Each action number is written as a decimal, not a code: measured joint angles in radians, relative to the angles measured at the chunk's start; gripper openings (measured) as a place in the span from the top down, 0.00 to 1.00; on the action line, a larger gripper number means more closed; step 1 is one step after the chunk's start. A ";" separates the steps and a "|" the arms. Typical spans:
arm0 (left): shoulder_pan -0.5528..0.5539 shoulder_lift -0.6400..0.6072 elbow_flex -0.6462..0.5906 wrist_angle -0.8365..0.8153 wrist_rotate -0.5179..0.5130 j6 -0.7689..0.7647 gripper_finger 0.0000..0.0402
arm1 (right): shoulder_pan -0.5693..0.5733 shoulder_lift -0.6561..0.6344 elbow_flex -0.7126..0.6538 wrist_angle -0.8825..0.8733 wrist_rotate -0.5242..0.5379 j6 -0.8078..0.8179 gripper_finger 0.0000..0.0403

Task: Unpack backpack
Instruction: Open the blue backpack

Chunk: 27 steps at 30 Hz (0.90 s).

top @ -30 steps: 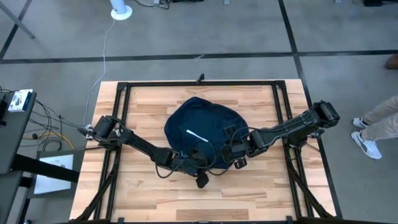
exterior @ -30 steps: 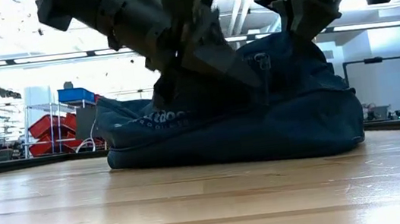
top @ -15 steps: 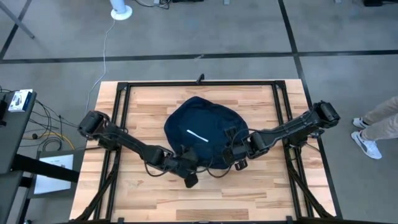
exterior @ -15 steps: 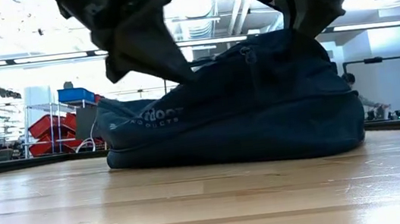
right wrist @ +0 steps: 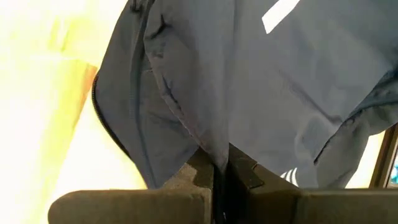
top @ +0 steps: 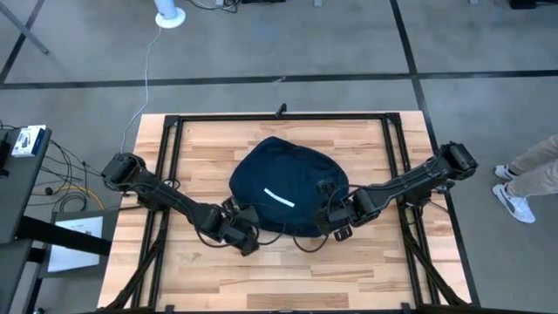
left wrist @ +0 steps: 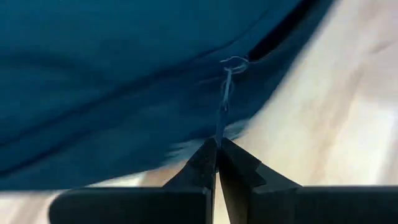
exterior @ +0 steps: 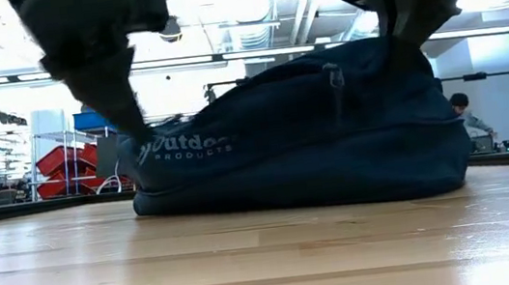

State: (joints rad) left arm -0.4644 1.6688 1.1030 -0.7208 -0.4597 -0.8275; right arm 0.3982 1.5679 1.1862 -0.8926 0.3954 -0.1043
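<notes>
The dark navy backpack (top: pixel 288 181) lies on its side in the middle of the wooden table, with a white stripe (top: pixel 280 198) on top and white lettering (exterior: pixel 185 148) on its near wall. My left gripper (left wrist: pixel 217 144) is at the backpack's near left corner (top: pixel 248 234) and is shut on a thin zipper cord. My right gripper (right wrist: pixel 219 155) is at the near right corner (top: pixel 331 218) and is shut on the backpack's fabric. A dark open stretch of zipper (left wrist: pixel 280 34) shows past the slider. My left gripper pinches the free end of the thin zipper pull cord (left wrist: pixel 219 127) between its two fingertips. The cord runs straight from the fingers to the slider (left wrist: pixel 234 62) on the backpack's wall. My right gripper pinches a raised fold of the backpack's fabric (right wrist: pixel 214 140) near its right end between the two fingers. It comes from above and from the table's right side. The fabric rises to the fingers (exterior: pixel 408 41), while the backpack's underside rests on the table.
Black frame rails (top: pixel 173 174) run along the table's sides and far edge. Bare wood (top: pixel 288 279) lies on the near side of the backpack. A person's legs (top: pixel 523 174) stand off the table's right side, and another person (exterior: pixel 462 109) shows far behind.
My left gripper has gone toward the table's left edge along the backpack's near side, still shut, taking the zipper pull with it. In the low view it has cleared the backpack's front, and the white lettering now shows. My right gripper has kept its hold.
</notes>
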 joint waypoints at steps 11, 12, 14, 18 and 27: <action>0.019 -0.009 -0.002 -0.238 -0.016 -0.060 1.00 | 0.049 -0.004 -0.001 -0.053 -0.069 0.112 1.00; 0.019 -0.014 -0.002 -0.212 -0.017 -0.060 1.00 | 0.051 -0.004 0.000 -0.050 -0.074 0.140 1.00; 0.019 -0.022 -0.002 -0.138 -0.018 -0.036 1.00 | 0.059 -0.004 0.020 -0.059 -0.079 0.180 0.99; 0.019 -0.043 -0.002 0.040 -0.022 0.048 1.00 | 0.075 -0.005 0.122 -0.147 -0.086 0.213 0.90; 0.019 -0.049 -0.002 0.365 0.107 0.208 1.00 | 0.093 -0.007 0.371 -0.291 -0.074 0.458 0.63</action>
State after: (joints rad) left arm -0.4452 1.6201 1.1011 -0.3558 -0.3527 -0.6195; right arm 0.4910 1.5608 1.5574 -1.1837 0.3213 0.3533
